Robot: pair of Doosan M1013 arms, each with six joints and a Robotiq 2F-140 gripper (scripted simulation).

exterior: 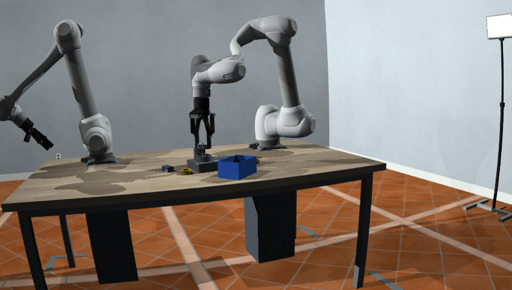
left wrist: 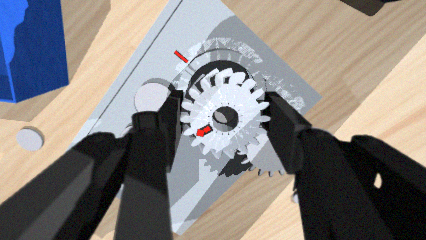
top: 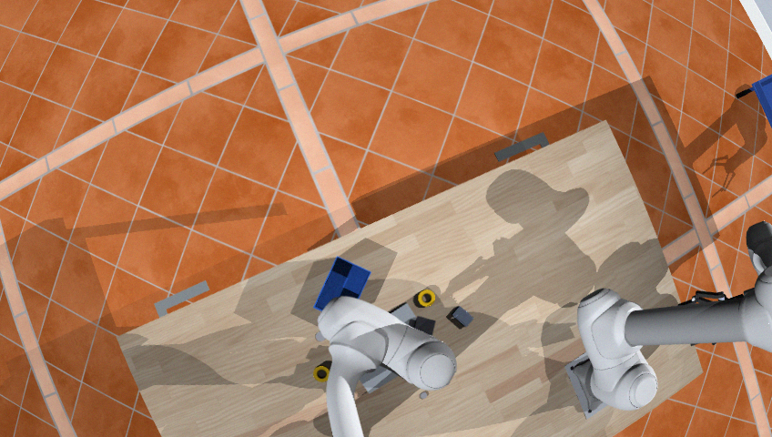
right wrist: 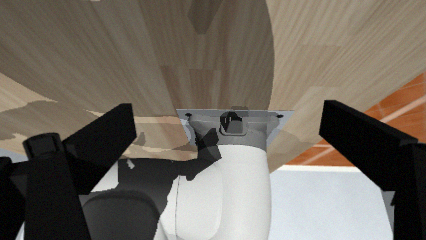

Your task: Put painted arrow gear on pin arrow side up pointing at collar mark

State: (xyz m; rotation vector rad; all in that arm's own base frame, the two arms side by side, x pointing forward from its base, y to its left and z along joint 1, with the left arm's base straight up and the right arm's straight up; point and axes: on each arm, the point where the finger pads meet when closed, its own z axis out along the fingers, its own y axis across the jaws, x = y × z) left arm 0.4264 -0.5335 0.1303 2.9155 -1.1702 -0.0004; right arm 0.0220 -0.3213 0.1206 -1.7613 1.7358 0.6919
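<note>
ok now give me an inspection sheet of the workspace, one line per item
surface: light wood table, shadows across it
job's things: gear arrow side up in the left hand; red mark on the collar
clutter: blue bin, two yellow-topped rings, dark block, small grey discs
hands: left shut on the gear; right open and empty
cables: nothing seen
surroundings: tiled floor, lamp stand, grey wall
</note>
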